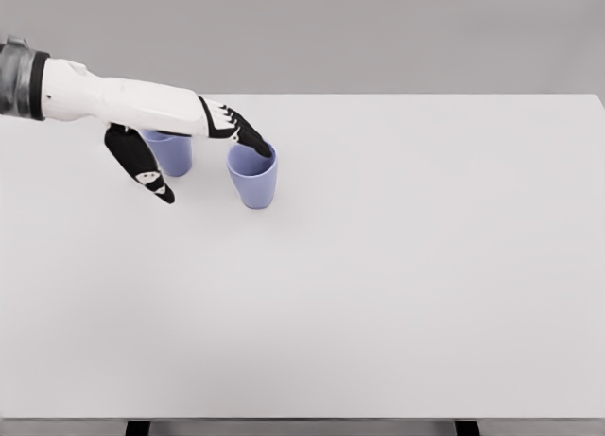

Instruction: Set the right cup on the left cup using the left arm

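Note:
Two pale blue cups stand upright on the white table (378, 285), at its back left. The right cup (252, 179) is in full view. The left cup (174, 154) stands just beside it, its rim hidden behind my left forearm. My left hand (214, 169) reaches in from the left, above both cups. Its black fingers (248, 133) stretch out over the far rim of the right cup, with the tips at or just inside the opening. The thumb (142, 166) hangs down apart, in front of the left cup. The hand is open and holds nothing.
The table runs wide to the right and toward the front edge, with two dark table legs (138, 427) showing below it. A plain grey wall lies behind.

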Motion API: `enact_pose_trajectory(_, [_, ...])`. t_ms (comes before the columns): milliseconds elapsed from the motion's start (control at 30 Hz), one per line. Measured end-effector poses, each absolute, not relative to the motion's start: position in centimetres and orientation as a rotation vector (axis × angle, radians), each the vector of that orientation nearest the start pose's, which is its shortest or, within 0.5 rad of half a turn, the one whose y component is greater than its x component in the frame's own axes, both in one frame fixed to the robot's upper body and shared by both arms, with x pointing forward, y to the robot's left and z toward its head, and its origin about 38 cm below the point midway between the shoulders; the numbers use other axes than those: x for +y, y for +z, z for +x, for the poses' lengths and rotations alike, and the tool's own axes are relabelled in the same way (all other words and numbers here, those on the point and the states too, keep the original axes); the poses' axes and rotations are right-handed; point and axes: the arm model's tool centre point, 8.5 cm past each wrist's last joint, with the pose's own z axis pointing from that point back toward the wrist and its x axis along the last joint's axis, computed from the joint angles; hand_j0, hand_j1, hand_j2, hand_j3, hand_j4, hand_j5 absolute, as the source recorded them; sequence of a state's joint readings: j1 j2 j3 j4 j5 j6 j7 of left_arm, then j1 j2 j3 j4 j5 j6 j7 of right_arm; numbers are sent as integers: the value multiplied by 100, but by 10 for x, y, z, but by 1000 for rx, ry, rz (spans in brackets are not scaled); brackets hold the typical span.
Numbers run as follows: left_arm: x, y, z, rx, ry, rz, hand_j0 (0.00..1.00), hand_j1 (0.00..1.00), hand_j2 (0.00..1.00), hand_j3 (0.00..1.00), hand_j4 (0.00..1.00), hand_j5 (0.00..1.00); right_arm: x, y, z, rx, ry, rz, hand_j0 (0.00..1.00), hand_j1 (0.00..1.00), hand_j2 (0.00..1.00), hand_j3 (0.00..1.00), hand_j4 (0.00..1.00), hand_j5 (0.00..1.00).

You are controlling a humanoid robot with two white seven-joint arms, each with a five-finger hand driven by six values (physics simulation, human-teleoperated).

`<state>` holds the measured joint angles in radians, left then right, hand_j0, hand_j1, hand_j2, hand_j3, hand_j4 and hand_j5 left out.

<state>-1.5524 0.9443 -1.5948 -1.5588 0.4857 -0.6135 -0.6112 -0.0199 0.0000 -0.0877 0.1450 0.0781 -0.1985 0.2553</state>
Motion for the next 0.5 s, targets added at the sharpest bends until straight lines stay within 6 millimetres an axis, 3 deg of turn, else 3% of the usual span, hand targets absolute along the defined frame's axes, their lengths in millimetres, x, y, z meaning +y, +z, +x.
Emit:
enact_pose_trajectory(133, [218, 368, 439, 2123, 2932, 262, 100, 100, 100, 100, 100, 100, -245, -256, -22, -63, -1, 179, 100, 100, 100, 100, 100, 100])
enact_pose_trajectory(267, [214, 331, 460, 2184, 2977, 350, 100, 100, 100, 100, 100, 100, -245, -256, -24, -60, 0, 179, 100, 100, 100, 100, 100, 100])
enact_pose_trajectory(333, [210, 328, 470, 2203, 2985, 338, 100, 100, 100, 100, 100, 100, -245, -256, -24, -59, 0, 179, 100, 100, 100, 100, 100, 100])
enact_pose_trajectory(500, [208, 286, 489, 2257, 3046, 391, 100, 100, 100, 100, 100, 100, -245, -256, -24, -58, 0, 179, 100, 100, 100, 100, 100, 100])
